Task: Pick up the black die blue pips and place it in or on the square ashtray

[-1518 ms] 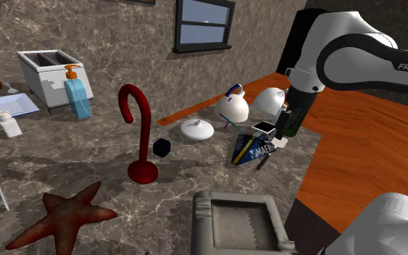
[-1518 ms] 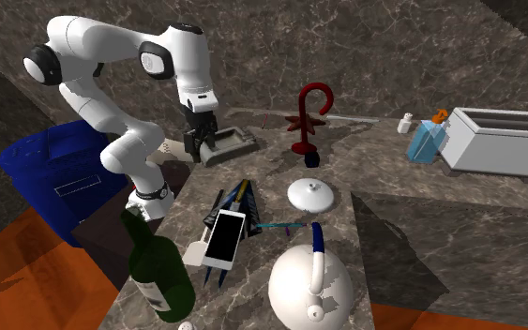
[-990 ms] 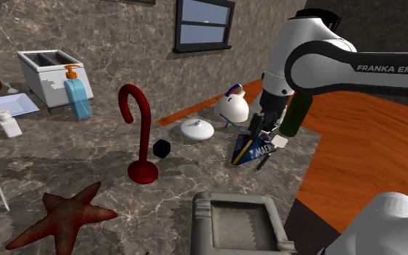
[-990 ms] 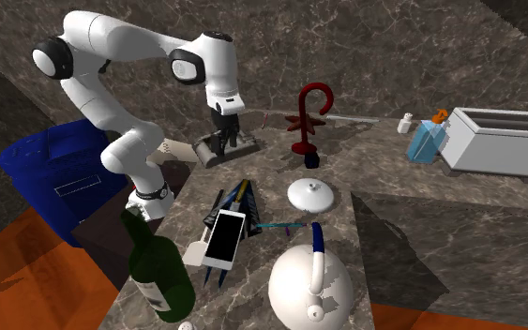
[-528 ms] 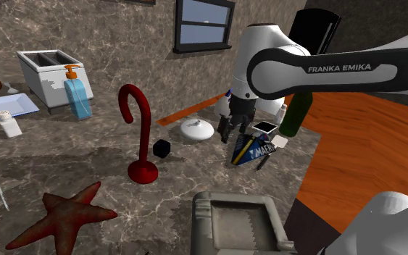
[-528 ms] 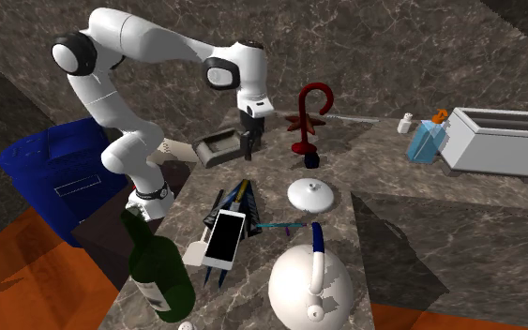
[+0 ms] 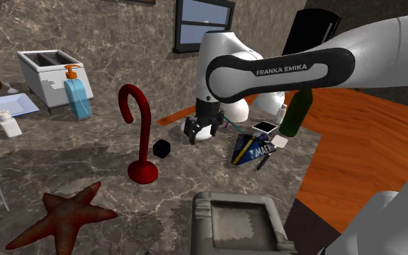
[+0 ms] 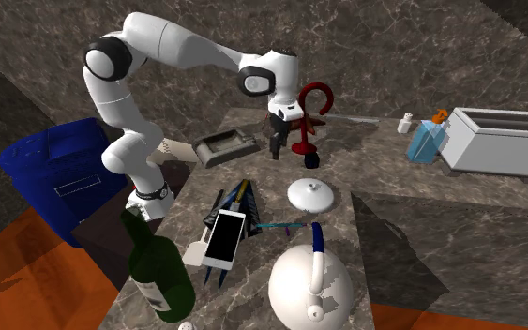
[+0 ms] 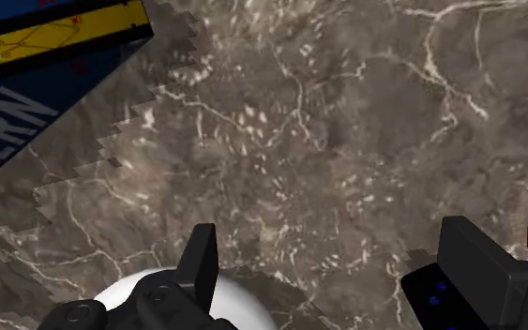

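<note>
Though swept well leftward in the shoulder view this past second, leaves beside the red hook stand (image 7: 143,172) the black die (image 7: 161,148) untouched on the marbled top (image 7: 86,166). Hangs the gripper (image 7: 194,135) near it, fingers apart, empty. Wants only a short shift, then descent; square ashtray (image 7: 232,197) afterwards.
</note>
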Motion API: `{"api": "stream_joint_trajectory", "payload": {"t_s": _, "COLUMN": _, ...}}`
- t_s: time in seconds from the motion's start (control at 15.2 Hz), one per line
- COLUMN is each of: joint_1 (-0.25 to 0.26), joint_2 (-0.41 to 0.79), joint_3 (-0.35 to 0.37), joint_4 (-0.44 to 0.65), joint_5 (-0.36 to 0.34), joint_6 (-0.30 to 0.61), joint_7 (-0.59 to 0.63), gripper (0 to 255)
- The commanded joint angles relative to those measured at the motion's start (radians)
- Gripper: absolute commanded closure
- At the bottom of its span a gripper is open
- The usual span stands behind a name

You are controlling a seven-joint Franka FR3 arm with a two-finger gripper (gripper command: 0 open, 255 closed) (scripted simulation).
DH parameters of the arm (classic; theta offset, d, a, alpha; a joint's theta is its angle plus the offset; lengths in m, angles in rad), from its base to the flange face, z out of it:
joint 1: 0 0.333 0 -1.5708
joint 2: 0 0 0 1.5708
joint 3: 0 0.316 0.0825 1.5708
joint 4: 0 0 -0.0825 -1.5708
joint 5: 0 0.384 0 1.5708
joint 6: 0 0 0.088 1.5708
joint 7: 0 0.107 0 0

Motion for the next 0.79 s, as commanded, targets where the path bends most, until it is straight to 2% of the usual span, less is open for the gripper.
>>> {"api": "stream_joint_trajectory", "payload": {"t_s": 0.0, "joint_1": 0.009, "joint_2": 0.075, "joint_3": 0.014, "joint_4": 0.066, "joint_5": -0.013, "joint_6": 0.007, "joint_7": 0.037, "gripper": 0}}
{"api": "stream_joint_trajectory", "payload": {"t_s": 0.66, "joint_1": 0.101, "joint_2": 0.466, "joint_3": 0.039, "joint_4": 0.498, "joint_5": -0.104, "joint_6": -0.042, "joint_7": 0.201, "gripper": 0}}
{"api": "stream_joint_trajectory", "payload": {"t_s": 0.73, "joint_1": 0.102, "joint_2": 0.468, "joint_3": 0.038, "joint_4": 0.488, "joint_5": -0.105, "joint_6": -0.029, "joint_7": 0.202, "gripper": 0}}
